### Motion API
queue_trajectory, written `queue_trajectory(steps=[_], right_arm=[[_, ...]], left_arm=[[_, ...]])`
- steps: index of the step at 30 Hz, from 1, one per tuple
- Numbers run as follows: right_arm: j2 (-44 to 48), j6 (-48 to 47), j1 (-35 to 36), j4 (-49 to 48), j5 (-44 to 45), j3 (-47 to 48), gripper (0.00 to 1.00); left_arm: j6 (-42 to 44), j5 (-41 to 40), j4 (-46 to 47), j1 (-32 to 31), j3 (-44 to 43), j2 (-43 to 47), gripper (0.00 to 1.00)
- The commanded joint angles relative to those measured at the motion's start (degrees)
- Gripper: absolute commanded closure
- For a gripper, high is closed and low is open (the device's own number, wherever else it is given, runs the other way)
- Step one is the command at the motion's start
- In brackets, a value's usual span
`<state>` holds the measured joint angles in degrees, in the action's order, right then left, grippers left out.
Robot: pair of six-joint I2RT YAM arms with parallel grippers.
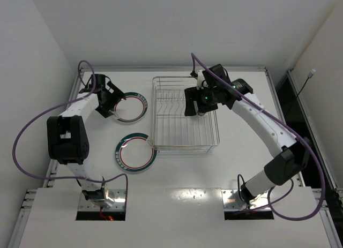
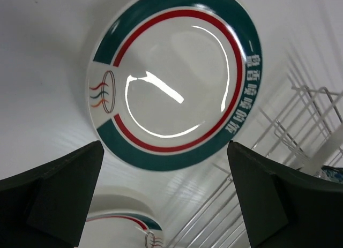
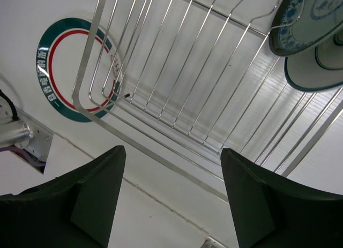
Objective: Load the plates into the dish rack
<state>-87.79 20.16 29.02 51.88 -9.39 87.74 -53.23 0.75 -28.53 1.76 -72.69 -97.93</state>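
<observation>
Top view: right gripper (image 1: pixel 194 104) hides plates in rack (image 1: pixel 185 147); right wrist shows teal plate (image 3: pixel 292 23), grey plate (image 3: pixel 306 79), cropped. Left gripper (image 1: pixel 114 105) overlaps far plate (image 1: pixel 137 106). All jaws apart, empty

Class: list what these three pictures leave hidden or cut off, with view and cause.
Top view: left hand covers part of the far plate.
Top view: right hand hides any plates in the dish rack.
Right wrist view: patterned plate and second racked plate cut by the edge.
Left wrist view: near plate cut by bottom edge.
</observation>
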Motion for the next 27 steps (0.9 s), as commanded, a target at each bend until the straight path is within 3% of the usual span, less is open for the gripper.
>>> queue_trajectory(steps=[1, 11, 18, 22, 27], right_arm=[[-2.3, -2.8, -0.9, -1.0, -3.6, 4.4, 0.31], [-5.7, -3.4, -3.1, 0.1, -5.6, 6.7, 0.31], [-6.3, 0.0, -4.8, -1.5, -6.6, 5.0, 0.31], [-6.9, 0.6, -5.9, -0.8, -8.3, 6.6, 0.31], [-7.5, -0.6, -6.4, 1.1, -8.3, 7.8, 0.31]], left_arm=[[0.1, 5.2, 6.3, 2.3, 0.0, -3.4, 0.0], [-1.2, 10.2, 9.8, 4.0, -1.1, -12.2, 0.13], [-1.2, 14.8, 12.7, 5.1, -2.2, -16.4, 0.3], [-1.7, 17.1, 14.8, 5.1, -2.2, -16.9, 0.43], [-1.1, 16.6, 15.1, 5.1, -1.6, -14.8, 0.46]])
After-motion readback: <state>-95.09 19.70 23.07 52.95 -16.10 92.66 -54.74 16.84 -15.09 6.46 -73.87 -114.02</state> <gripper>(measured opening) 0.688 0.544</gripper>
